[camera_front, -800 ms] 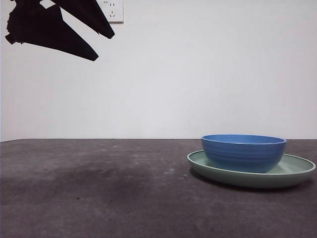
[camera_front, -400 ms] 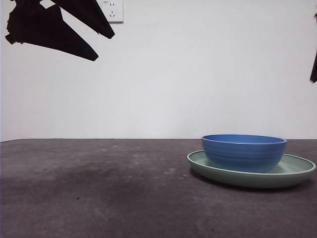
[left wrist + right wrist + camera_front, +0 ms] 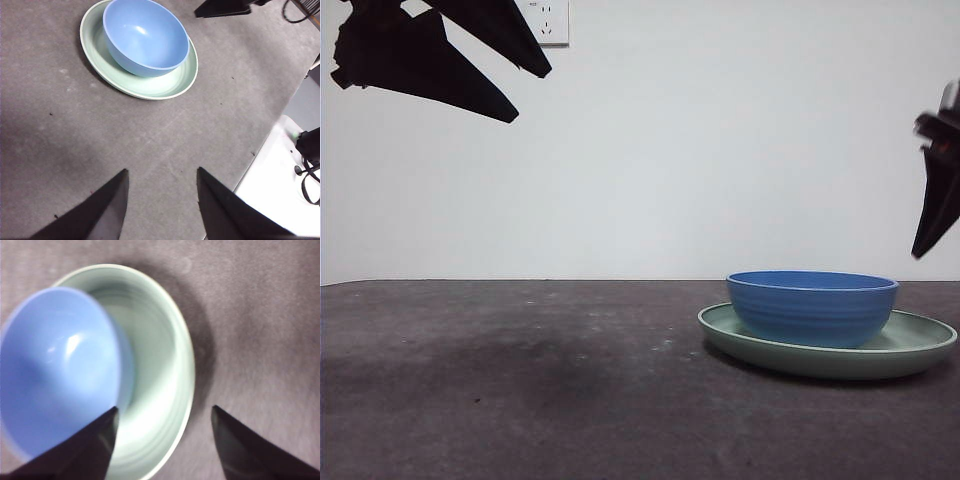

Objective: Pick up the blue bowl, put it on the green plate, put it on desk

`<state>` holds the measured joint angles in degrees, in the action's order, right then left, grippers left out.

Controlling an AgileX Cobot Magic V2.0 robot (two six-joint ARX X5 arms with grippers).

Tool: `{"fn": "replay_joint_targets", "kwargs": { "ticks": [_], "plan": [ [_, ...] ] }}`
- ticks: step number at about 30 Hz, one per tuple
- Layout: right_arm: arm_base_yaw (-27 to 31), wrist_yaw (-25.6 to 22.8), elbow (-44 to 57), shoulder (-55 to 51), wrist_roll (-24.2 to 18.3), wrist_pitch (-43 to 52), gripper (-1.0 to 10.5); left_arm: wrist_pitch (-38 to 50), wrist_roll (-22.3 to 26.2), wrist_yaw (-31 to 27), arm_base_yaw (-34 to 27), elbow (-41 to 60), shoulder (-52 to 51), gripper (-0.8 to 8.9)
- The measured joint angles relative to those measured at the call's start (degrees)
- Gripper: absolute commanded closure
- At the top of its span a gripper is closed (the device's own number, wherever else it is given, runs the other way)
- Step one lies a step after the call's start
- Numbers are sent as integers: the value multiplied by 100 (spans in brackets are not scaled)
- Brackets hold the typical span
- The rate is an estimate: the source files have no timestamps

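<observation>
Sitting inside the green plate, the blue bowl rests off-centre toward one side of the rim, so a wide crescent of bare plate shows on the other side. Both stand on the desk, and nothing grips either of them.

The right gripper hangs above the pair with its fingers spread apart and empty. One finger lies over the bowl's edge, where its wall meets the plate; the other lies beyond the plate's rim, over bare desk. Between the two fingers lies the exposed crescent of the plate and its near rim. That placement suggests, as a judgement, a grasp on the plate's edge rather than on the bowl, since the bowl already lies where the task wants it and what remains is setting the stack on the desk. The wrist picture is blurred, so how high the fingers stand above the rim is hard to tell. In the front view this gripper shows only as a dark tip at the side edge, above and outside the plate.

The left gripper waits well apart from the dishes, its fingers also spread and holding nothing, with only bare desk between them; bowl and plate lie far ahead of its fingertips. Keeping it back leaves the space over the plate free for the other arm.
</observation>
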<state>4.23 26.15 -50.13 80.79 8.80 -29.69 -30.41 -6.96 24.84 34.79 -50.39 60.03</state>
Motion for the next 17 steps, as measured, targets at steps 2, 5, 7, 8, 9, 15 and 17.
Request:
{"fn": "replay_joint_targets", "kwargs": {
  "ticks": [2, 5, 7, 8, 9, 15, 17],
  "plan": [
    [0, 4, 0, 208, 0, 118, 680, -2, 0, 0, 0, 0, 0, 596],
    [0, 7, 0, 474, 2, 293, 681, -4, 0, 2, 0, 0, 0, 596],
    [0, 9, 0, 605, 2, 415, 699, -7, 0, 0, 0, 0, 0, 596],
    [0, 11, 0, 660, 0, 479, 717, -7, 0, 0, 0, 0, 0, 596],
    [-7, 15, 0, 713, 2, 540, 733, -7, 0, 0, 0, 0, 0, 596],
    [-26, 26, 0, 977, 2, 697, 761, -9, 0, 2, 0, 0, 0, 596],
    [-37, 28, 0, 990, 2, 774, 803, -13, 0, 2, 0, 0, 0, 596]
  ]
}}
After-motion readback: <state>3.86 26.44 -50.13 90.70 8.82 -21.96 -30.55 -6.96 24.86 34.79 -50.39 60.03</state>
